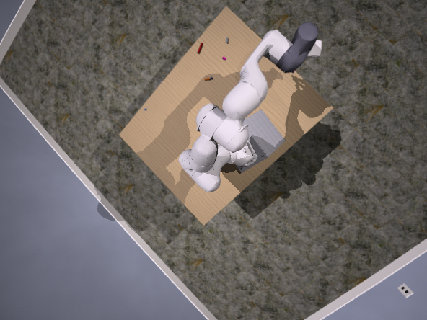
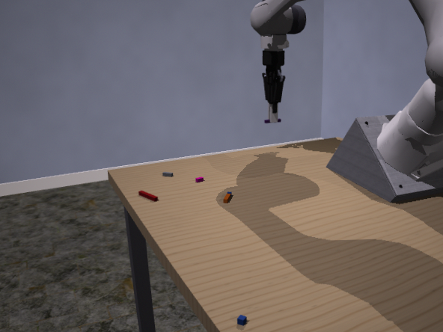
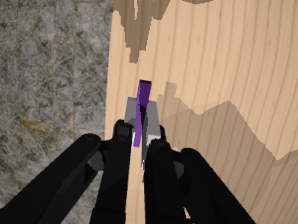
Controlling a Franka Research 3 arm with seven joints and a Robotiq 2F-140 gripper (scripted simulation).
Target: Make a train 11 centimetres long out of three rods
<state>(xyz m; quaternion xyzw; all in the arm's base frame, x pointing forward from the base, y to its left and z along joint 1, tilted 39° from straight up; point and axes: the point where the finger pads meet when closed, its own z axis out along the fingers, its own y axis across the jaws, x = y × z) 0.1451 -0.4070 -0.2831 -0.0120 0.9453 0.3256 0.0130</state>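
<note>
Your Franka arm (image 1: 245,99) (image 2: 405,131) wears smooth white, rounded shells with thin dark seams at the joints — a dark grey, cylindrical section (image 1: 297,48) (image 2: 298,19) sits above the tool. Just above your black gripper (image 2: 275,120) (image 3: 141,122) is a pale collar (image 2: 274,42); the tool itself shows slim, angular black linkages that narrow toward light grey fingertips (image 2: 272,111) — blocky and flat-sided at its lower end.
</note>
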